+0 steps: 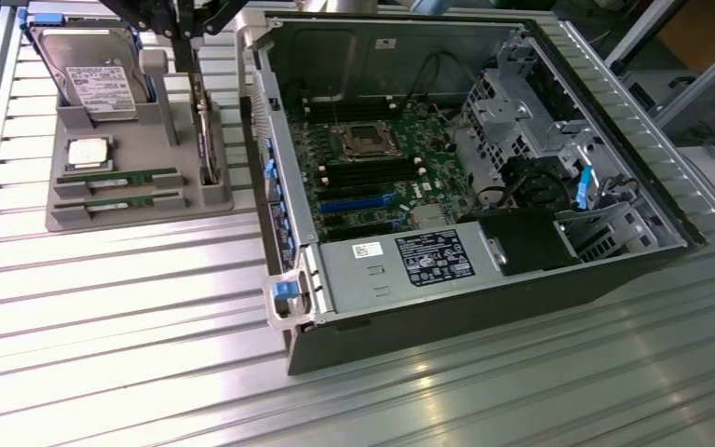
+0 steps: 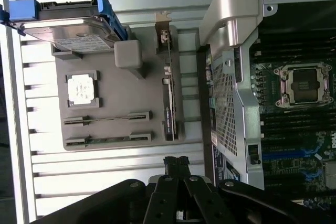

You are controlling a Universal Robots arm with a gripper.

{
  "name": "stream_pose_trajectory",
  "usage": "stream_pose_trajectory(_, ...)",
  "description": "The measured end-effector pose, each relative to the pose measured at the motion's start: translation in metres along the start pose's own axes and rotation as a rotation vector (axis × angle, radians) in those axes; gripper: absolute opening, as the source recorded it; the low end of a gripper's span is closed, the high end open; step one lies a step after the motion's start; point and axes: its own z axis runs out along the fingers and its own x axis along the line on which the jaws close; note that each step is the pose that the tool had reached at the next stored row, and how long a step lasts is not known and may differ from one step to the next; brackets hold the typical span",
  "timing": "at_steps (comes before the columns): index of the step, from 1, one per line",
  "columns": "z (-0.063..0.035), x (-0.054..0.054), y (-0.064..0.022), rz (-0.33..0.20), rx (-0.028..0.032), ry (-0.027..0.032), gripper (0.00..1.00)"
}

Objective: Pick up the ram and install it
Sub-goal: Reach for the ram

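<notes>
Starting at the exterior view's left, the slatted metal table [image 1: 109, 279] carries a gray tray [image 1: 72, 219], and it's fully loaded. A hard drive [image 1: 90, 79] with blue rails leans at the tray's far end, and a square silver processor [image 1: 88, 154] lies just beneath it. Here's the one that matters: the first ram stick [image 1: 118, 177] sits on edge in its slot beside the processor. The second ram stick [image 1: 118, 198] sits parallel in the next slot, at the tray's near edge. Neither one is lifted. Moving right, a larger card [image 1: 209, 140] stands on edge along the tray's right side. Up above that end hangs the gripper [image 2: 177, 163], fingertips pressed together with nothing between them, well clear of both sticks. Further right comes the open computer case [image 1: 457, 321], lying on its side just beside the tray. Inside it the green motherboard [image 1: 389, 182] faces up with an empty processor socket [image 1: 367, 140] and dark memory slots [image 1: 360, 173] below it. The power supply [image 1: 395, 265] with its white label fills the near corner.
</notes>
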Motion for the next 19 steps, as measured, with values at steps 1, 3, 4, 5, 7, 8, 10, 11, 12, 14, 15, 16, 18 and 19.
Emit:
stream_pose_trajectory(1,0.0000,0.0005,0.0000,0.000,0.0000,0.0000,0.11)
stream_pose_trajectory(3,0.0000,0.0014,-0.0001,0.000,0.0000,0.0000,0.11)
stream_pose_trajectory(4,0.0000,0.0019,-0.0001,0.000,-0.0001,0.0000,0.11)
stream_pose_trajectory(5,0.0000,0.0022,-0.0002,0.000,-0.0001,0.0000,0.11)
stream_pose_trajectory(7,-0.0001,0.0030,-0.0002,0.000,0.0000,0.0000,0.11)
stream_pose_trajectory(8,-0.0001,0.0034,-0.0003,0.000,0.0000,0.0000,0.11)
stream_pose_trajectory(10,-0.0001,0.0042,-0.0003,0.000,0.0000,0.0000,0.11)
stream_pose_trajectory(11,-0.0001,0.0051,-0.0004,0.000,0.0000,0.0000,0.11)
stream_pose_trajectory(12,-0.0001,0.0058,-0.0004,0.000,0.0000,0.0000,0.11)
stream_pose_trajectory(14,-0.0001,0.0066,-0.0005,0.000,0.0000,0.0000,0.11)
stream_pose_trajectory(15,-0.0002,0.0070,-0.0005,0.000,0.0000,0.0000,0.11)
stream_pose_trajectory(16,-0.0001,0.0073,-0.0005,0.000,0.0000,-0.0001,0.11)
stream_pose_trajectory(18,-0.0002,0.0079,-0.0006,0.000,-0.0001,-0.0001,0.11)
stream_pose_trajectory(19,-0.0002,0.0084,-0.0006,0.000,0.0000,0.0000,0.11)
